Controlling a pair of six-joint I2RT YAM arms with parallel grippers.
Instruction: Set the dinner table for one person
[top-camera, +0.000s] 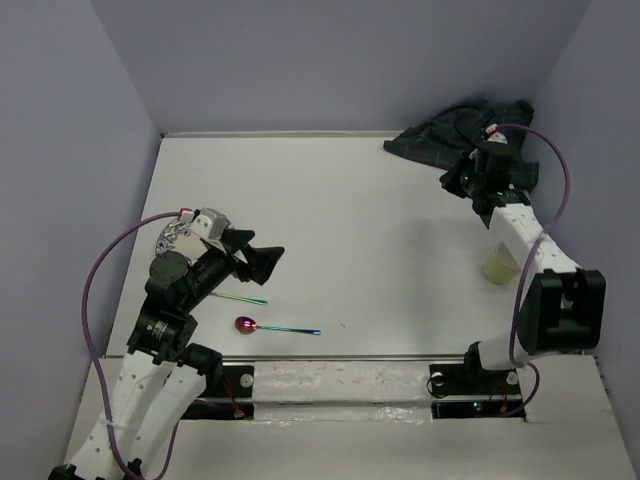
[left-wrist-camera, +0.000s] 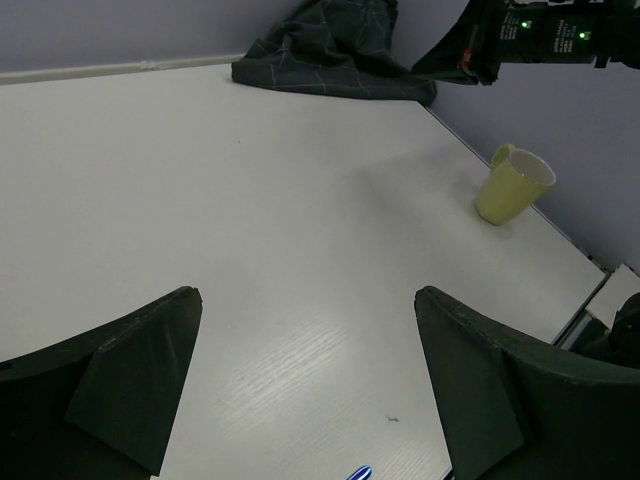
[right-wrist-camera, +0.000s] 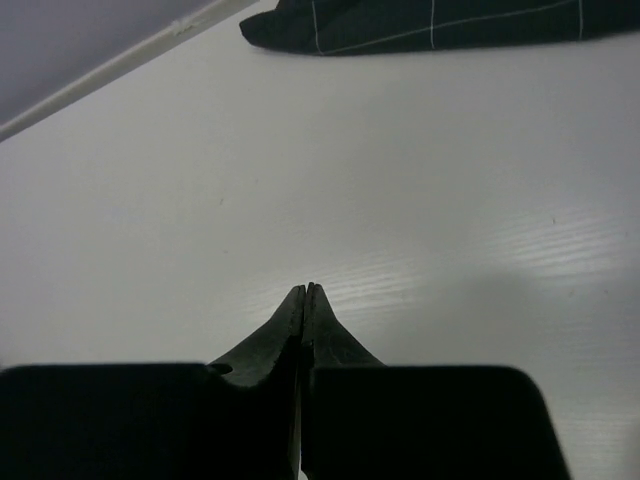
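The white dinner table (top-camera: 350, 220) fills the top view. A spoon (top-camera: 270, 327) with a purple bowl and blue handle lies near its front edge. A thin green-handled utensil (top-camera: 240, 299) lies just behind it, partly under my left arm. My left gripper (top-camera: 268, 262) is open and empty above the table (left-wrist-camera: 250, 200), behind the spoon, whose handle tip (left-wrist-camera: 360, 472) shows in the left wrist view. My right gripper (top-camera: 452, 183) is shut and empty (right-wrist-camera: 305, 291), held over the table (right-wrist-camera: 200, 200) just in front of the crumpled dark checked cloth (top-camera: 455, 130).
A yellow-green mug (top-camera: 499, 265) stands near the right edge, beside my right arm; it also shows in the left wrist view (left-wrist-camera: 512, 187). A patterned silvery object (top-camera: 172, 238) lies mostly hidden under my left arm. Purple walls enclose the table. The cloth (left-wrist-camera: 330, 55) sits in the far right corner (right-wrist-camera: 430, 25).
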